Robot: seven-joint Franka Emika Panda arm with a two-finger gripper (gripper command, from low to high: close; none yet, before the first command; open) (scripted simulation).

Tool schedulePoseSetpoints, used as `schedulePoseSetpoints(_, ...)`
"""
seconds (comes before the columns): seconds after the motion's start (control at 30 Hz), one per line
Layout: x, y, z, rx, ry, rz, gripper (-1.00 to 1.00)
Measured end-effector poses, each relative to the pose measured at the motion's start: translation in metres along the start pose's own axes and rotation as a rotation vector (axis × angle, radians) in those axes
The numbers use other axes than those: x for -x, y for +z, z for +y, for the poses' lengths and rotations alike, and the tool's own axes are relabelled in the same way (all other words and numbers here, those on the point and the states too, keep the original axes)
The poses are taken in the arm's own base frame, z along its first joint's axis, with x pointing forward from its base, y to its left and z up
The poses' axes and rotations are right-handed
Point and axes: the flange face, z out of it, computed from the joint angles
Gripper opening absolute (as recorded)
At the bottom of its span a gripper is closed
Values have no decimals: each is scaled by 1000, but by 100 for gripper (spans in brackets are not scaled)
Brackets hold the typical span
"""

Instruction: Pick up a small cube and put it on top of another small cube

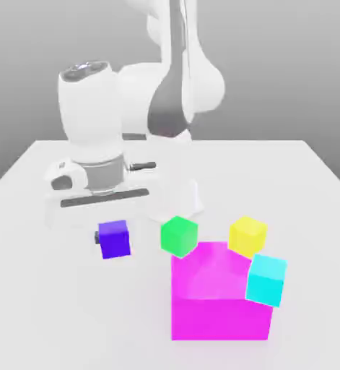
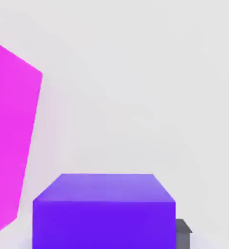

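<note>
The small purple cube [image 1: 116,242] sits low over the white table [image 1: 302,181], at the exterior view's left of the other blocks. My gripper [image 1: 113,238] hangs straight down over it from the white hand. One dark finger [image 1: 98,237] presses against the cube's side, so the gripper is shut on the cube. The hand view has the purple cube [image 2: 104,211] close up, with a grey fingertip [image 2: 183,232] at its edge. I cannot tell whether the cube rests on the table or hangs just above it.
A green cube [image 1: 178,235] and a yellow cube [image 1: 247,235] stand by the far edge of a large magenta block [image 1: 216,303]. A tilted cyan cube [image 1: 266,280] leans at that block's right corner. The magenta block [image 2: 9,141] stands apart from the purple cube.
</note>
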Motion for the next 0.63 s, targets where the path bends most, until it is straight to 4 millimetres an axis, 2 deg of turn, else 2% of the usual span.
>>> schedulePoseSetpoints(0.13, 39, -21, -72, 16, -224, -7, -100)
schedulePoseSetpoints(0.3, 109, -47, -142, 55, -497, -1, -100)
schedulePoseSetpoints(0.37, 127, -43, -155, 67, -558, 3, -100)
schedulePoseSetpoints(0.5, 131, -2, -156, 72, -577, 5, -100)
schedulePoseSetpoints(0.53, 131, 7, -155, 72, -578, 5, 100)
schedulePoseSetpoints(0.63, 131, 7, -155, 72, -578, 5, 100)
